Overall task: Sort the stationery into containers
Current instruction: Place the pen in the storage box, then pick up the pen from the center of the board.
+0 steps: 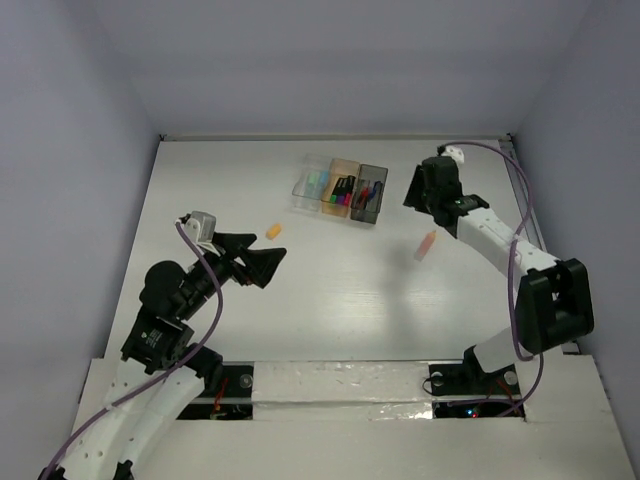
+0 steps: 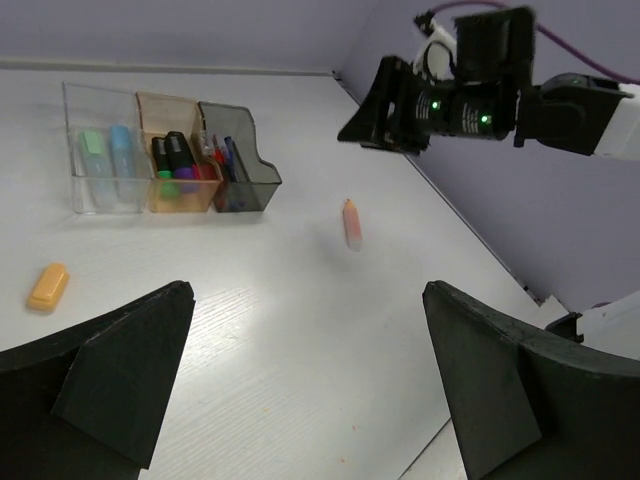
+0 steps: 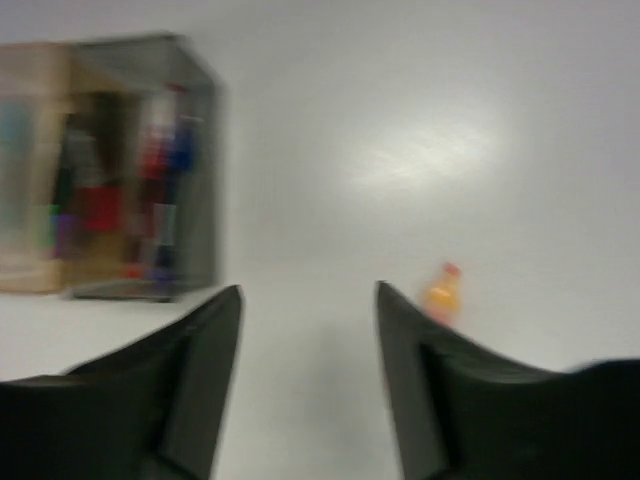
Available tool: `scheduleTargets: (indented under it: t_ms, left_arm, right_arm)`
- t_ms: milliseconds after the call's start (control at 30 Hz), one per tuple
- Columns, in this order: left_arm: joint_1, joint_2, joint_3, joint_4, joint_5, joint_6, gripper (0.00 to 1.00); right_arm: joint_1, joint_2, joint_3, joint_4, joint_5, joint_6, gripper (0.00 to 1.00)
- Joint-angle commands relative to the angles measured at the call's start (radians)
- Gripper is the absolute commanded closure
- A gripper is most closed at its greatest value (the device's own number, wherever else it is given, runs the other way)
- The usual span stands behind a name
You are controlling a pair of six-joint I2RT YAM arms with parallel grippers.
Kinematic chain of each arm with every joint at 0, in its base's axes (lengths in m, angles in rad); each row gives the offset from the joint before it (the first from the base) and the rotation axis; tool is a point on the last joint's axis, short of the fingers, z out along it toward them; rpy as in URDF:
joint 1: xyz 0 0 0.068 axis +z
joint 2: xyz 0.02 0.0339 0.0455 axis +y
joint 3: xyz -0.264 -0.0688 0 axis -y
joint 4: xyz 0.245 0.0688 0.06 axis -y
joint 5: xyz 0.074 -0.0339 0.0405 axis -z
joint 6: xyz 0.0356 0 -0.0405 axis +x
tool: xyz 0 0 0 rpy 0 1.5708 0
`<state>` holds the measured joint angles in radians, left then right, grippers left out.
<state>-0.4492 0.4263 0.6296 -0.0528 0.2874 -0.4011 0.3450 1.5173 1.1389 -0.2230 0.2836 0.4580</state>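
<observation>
The 3 containers stand touching in a row in the upper middle of the top view. A clear box (image 1: 313, 183) holds pale green and light-blue pieces, a tan-orange box (image 1: 343, 188) holds stubby markers, and a smoky grey box (image 1: 371, 193) holds red and blue pens, so like goes with like.

2 items lie outside them on the white table (image 1: 330, 320). An orange block (image 1: 273, 232) sits left of centre, just above the left claw (image 2: 308, 300). That claw is spread wide and empty, high over the table, probably lining up a pick.

A slim peach-orange piece (image 1: 426, 245) shows right of centre, below the right claw (image 3: 308, 330), whose fingers are also parted with nothing between them. The piece is blurred in the right wrist view, so I cannot tell from that view whether it rests flat.

Both loose items look bound for the clear box, judging by the short pieces already there.
</observation>
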Motion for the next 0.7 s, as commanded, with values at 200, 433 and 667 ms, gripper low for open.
scheduleTargets:
  t_ms: [200,433,667]
  left_arm:
    - [-0.023,-0.029,0.03,0.024,-0.01,0.005,0.01]
    - [-0.023,-0.029,0.032,0.018,-0.014,0.008,0.01]
    - [-0.023,-0.018,0.028,0.019,-0.013,0.004,0.01]
  right_arm:
    - [-0.072,0.098,-0.067,-0.274,0.074,0.002,0.27]
    - [-0.096,0.228,-0.039,-0.253,0.028,-0.002,0.33]
    - [-0.115,0.259,-0.06,-0.213,0.0,0.011,0.47]
